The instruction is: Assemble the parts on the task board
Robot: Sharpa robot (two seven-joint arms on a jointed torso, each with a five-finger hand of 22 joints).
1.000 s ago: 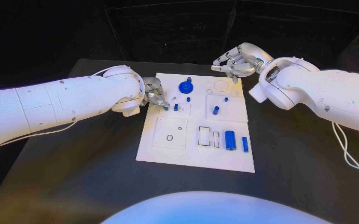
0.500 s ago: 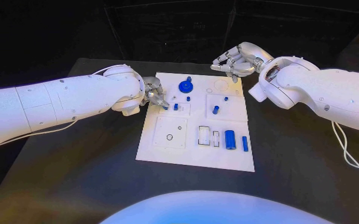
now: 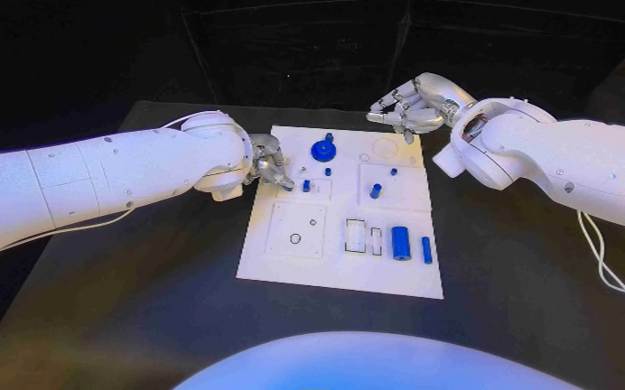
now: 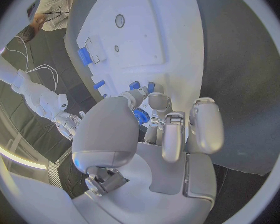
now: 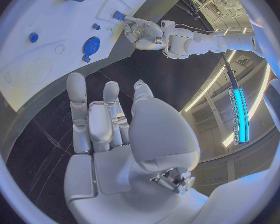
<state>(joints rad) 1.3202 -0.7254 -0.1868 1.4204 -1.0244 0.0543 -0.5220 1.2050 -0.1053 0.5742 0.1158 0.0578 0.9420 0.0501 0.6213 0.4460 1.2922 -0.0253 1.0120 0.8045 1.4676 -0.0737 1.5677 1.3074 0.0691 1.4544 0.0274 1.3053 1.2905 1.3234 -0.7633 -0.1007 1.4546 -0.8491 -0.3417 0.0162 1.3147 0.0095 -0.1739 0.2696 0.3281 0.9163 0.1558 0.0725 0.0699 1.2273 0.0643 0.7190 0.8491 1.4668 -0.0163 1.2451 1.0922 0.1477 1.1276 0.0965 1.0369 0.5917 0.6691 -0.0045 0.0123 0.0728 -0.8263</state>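
The white task board [image 3: 336, 274] lies mid-table. My left hand [image 3: 270, 165] is at its left edge, and the thumb and a finger pinch a small blue peg [image 3: 289, 188] just above the board. The same peg [image 5: 118, 16] juts from that hand's fingertips in the right wrist view. Another small peg [image 3: 306, 186] stands beside it. A round blue knob [image 3: 324, 151], a slanted peg [image 3: 375, 191], a thick blue cylinder [image 3: 401, 243] and a thin blue bar [image 3: 426, 250] sit on the board. My right hand [image 3: 406, 110] hovers past the far right corner, fingers loose, holding nothing.
Shallow square and round recesses [image 3: 297, 229] mark the board's near left part. Bare black table [image 3: 156, 282] lies on both sides of the board and in front of it. Dark panels close off the space behind the table.
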